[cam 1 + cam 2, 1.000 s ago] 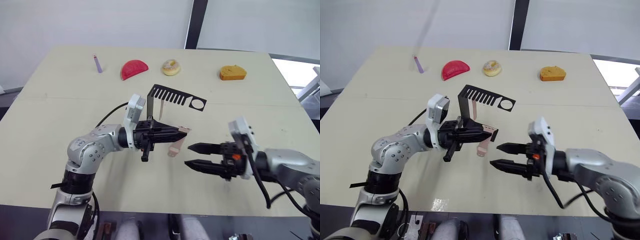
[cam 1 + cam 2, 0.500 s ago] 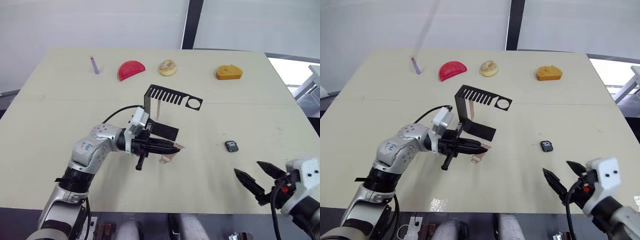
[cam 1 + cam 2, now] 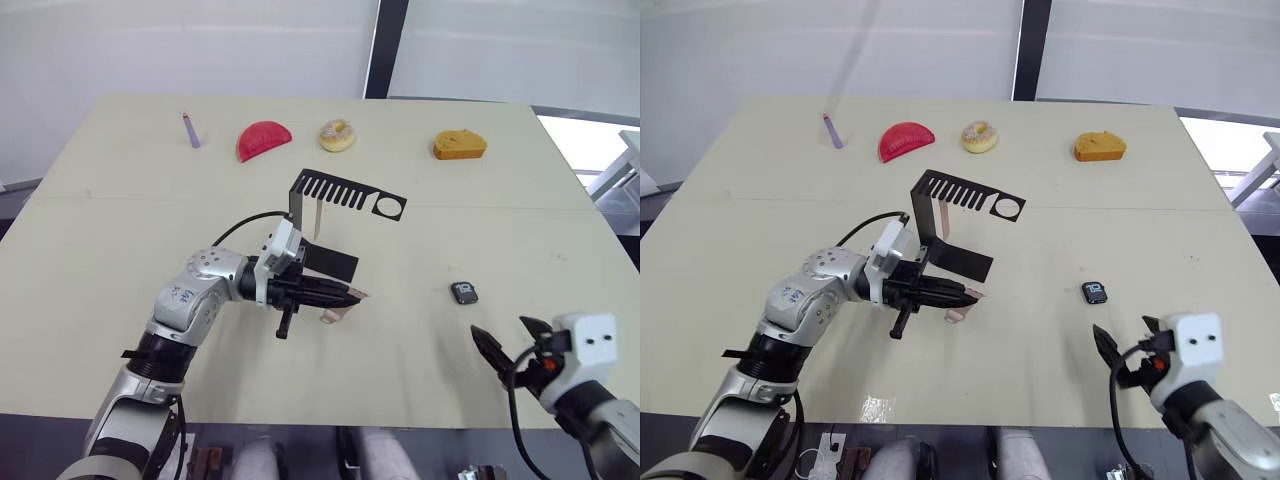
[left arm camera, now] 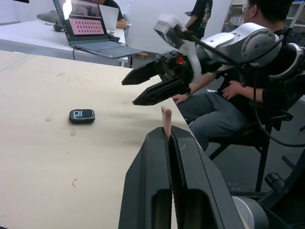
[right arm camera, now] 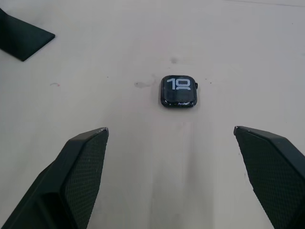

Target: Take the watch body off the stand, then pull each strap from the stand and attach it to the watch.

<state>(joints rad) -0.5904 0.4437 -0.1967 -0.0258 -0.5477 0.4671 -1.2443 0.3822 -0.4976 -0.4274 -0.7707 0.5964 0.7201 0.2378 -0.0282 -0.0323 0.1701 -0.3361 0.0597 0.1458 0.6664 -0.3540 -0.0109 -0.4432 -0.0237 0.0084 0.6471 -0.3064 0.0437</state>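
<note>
Pale beige worktop (image 3: 120, 230) under a white wall carries every item; no containers are present, so nothing is held in one.

Change noted: a second ago both tools met in front of the stand, the right one open beside the strap end. Since then the right arm has pulled back to the near right edge, and the watch body (image 3: 463, 293) lies flat on the worktop, screen up with light digits showing, well apart from the stand (image 3: 340, 200). The first step therefore appears complete.

Left tool (image 3: 352, 295): fingers together, clamped on one strap (image 3: 337, 312), whose pale tip stands up between the pads in the left wrist view (image 4: 166, 117). The strap's free end hangs above the worktop, just in front of the stand's base. A second strap (image 3: 316, 218) hangs from the comb-slotted top arm.

Right tool (image 5: 171, 162): fingers wide apart, holding nothing, aimed at the watch body from the near side, not touching it.

Judgement: strap and watch body are now well apart, so attachment is not under way; the right tool seems placed to pick up the watch.

Unrelated items along the far edge: purple stick (image 3: 191, 130), red slice (image 3: 264, 141), doughnut (image 3: 338, 135), orange piece (image 3: 460, 146).
</note>
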